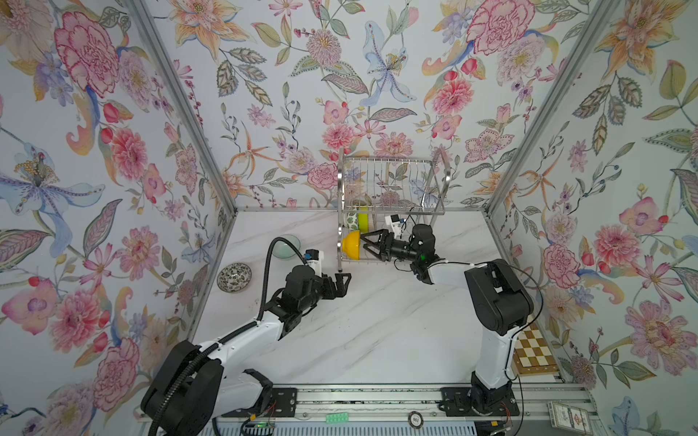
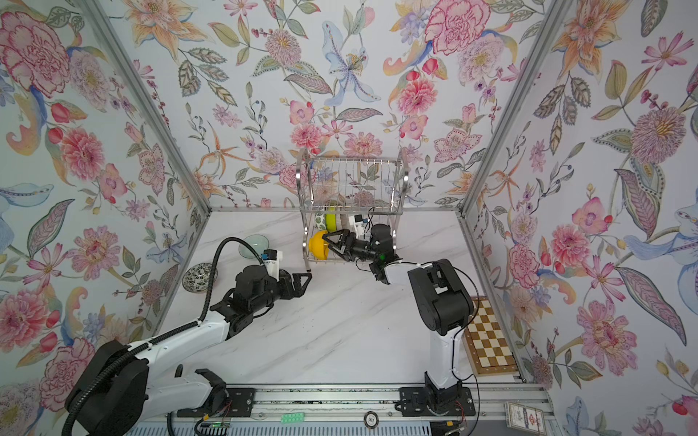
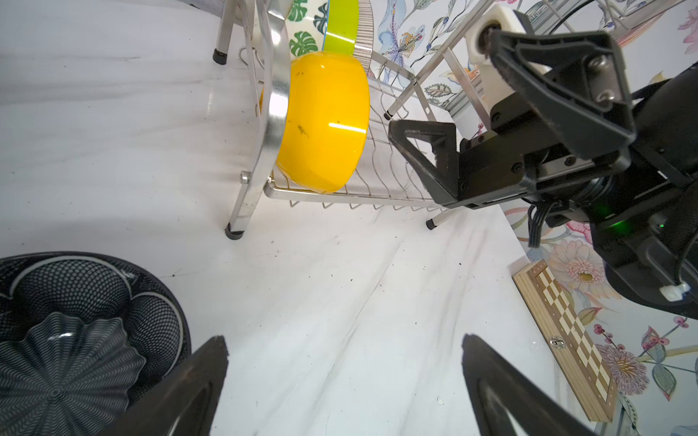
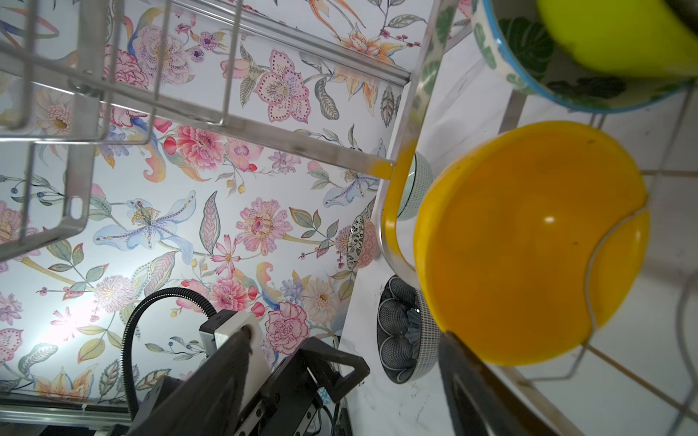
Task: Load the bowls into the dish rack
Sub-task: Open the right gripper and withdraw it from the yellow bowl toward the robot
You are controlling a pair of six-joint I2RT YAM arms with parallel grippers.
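Right gripper (image 1: 363,241) let go, fingers spread just beside the yellow bowl (image 1: 351,245), propped on edge in the lower tier of the dish rack (image 1: 394,161). Could clip the rim on backing out and roll it off the wires. Left gripper (image 1: 343,282) spread too, empty, over the table (image 1: 377,332).

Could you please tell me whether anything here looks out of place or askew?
The orange-yellow bowl stands on edge in the dish rack, close against its side frame, with dark specks on it. A chessboard by the wall seems unrelated.
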